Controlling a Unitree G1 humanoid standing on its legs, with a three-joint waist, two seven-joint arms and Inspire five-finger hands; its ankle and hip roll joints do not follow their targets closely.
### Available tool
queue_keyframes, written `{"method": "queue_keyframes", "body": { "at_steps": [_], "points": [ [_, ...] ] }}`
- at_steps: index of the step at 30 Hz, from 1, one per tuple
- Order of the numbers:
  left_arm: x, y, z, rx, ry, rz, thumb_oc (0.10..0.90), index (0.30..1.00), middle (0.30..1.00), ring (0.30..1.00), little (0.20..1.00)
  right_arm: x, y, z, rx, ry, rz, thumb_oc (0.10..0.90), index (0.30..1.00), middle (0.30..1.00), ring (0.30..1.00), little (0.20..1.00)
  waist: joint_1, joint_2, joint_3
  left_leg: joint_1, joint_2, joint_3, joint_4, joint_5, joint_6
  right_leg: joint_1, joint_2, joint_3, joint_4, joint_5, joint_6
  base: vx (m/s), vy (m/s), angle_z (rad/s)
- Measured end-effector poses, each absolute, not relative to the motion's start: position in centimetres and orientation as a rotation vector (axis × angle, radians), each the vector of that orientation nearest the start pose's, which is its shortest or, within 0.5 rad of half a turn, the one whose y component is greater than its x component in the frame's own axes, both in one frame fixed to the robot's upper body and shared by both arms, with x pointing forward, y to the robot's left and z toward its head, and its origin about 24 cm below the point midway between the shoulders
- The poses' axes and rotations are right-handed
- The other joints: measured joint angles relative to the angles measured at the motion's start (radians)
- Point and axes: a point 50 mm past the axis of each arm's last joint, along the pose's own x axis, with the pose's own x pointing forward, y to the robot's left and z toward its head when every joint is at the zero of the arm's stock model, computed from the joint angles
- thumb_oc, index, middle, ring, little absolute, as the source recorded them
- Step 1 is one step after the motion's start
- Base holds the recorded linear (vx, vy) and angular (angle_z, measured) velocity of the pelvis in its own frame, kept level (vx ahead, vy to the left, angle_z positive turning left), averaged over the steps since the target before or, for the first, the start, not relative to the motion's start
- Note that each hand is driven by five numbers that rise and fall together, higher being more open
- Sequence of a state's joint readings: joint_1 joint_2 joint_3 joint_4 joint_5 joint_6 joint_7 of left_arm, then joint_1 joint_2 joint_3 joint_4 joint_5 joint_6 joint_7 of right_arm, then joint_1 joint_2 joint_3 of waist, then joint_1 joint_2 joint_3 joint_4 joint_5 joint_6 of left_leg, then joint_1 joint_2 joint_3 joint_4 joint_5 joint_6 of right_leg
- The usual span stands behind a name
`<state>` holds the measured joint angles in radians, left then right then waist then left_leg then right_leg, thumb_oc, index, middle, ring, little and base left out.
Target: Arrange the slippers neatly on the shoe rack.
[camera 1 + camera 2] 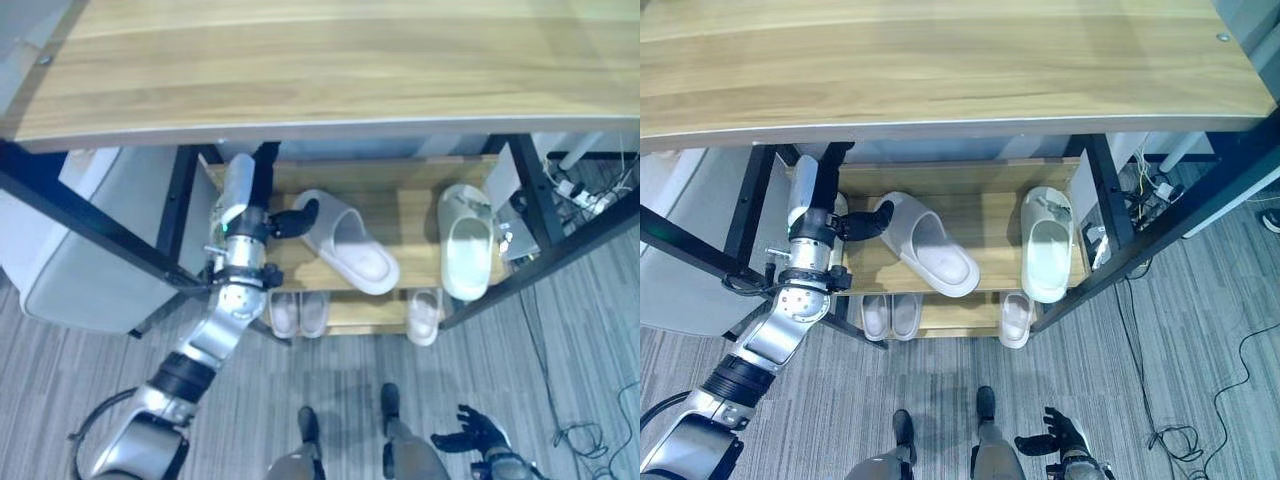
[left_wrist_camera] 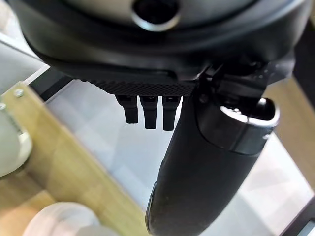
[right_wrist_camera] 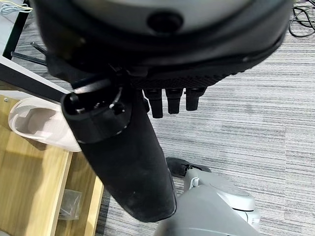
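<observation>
Three white slippers lie on the middle shelf of the shoe rack (image 1: pixel 400 215): one is mostly hidden by the left arm, the middle slipper (image 1: pixel 348 243) sits skewed, toe pointing in and to the left, and the right slipper (image 1: pixel 466 240) lies roughly straight, well apart from it, near the shelf's right end. The left hand (image 1: pixel 293 222) reaches onto the shelf with straight fingers at the skewed slipper's toe end, gripping nothing. The right hand (image 1: pixel 470 432) hangs low over the grey floor (image 1: pixel 600 340) with relaxed fingers, and three more slippers (image 1: pixel 300 313) rest on the lower shelf.
</observation>
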<state>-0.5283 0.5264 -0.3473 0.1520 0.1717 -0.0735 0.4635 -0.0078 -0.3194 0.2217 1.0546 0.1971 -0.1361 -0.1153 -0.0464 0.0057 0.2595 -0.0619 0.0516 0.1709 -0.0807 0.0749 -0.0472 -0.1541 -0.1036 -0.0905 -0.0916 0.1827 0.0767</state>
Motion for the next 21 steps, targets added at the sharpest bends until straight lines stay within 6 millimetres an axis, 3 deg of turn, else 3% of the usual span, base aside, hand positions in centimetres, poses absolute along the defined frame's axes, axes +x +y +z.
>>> {"method": "queue_keyframes", "body": {
  "at_steps": [8, 15, 21],
  "points": [
    [32.7, 15.3, 16.0, 0.643, -0.544, 0.107, 0.800, 0.900, 0.900, 0.900, 0.900, 13.9, -24.9, -13.4, -0.283, 0.908, -0.162, 0.800, 0.900, 0.900, 0.900, 0.900, 0.002, 0.026, -0.001, 0.005, -0.002, -0.010, 0.000, 0.000, 0.000, 0.011, -0.004, -0.001, -0.004, -0.013, 0.003, -0.01, -0.006, 0.04],
    [32.9, 13.0, 13.2, 0.635, -0.453, 0.014, 0.800, 0.900, 0.900, 0.900, 0.900, 13.8, -25.0, -13.4, -0.287, 0.909, -0.166, 0.800, 0.900, 0.900, 0.900, 0.900, -0.007, 0.033, -0.002, 0.003, -0.002, -0.008, 0.000, 0.000, 0.000, 0.007, -0.003, 0.000, -0.004, -0.006, -0.006, 0.00, 0.000, 0.00],
    [32.9, 12.0, 12.4, 0.618, -0.430, -0.019, 0.800, 0.900, 0.900, 0.900, 0.900, 13.7, -25.1, -13.4, -0.288, 0.910, -0.171, 0.800, 0.900, 0.900, 0.900, 0.900, -0.009, 0.036, -0.002, -0.001, -0.002, -0.007, 0.000, 0.000, 0.000, 0.002, -0.003, 0.001, -0.003, -0.006, -0.006, 0.00, 0.000, 0.00]
  ]
}}
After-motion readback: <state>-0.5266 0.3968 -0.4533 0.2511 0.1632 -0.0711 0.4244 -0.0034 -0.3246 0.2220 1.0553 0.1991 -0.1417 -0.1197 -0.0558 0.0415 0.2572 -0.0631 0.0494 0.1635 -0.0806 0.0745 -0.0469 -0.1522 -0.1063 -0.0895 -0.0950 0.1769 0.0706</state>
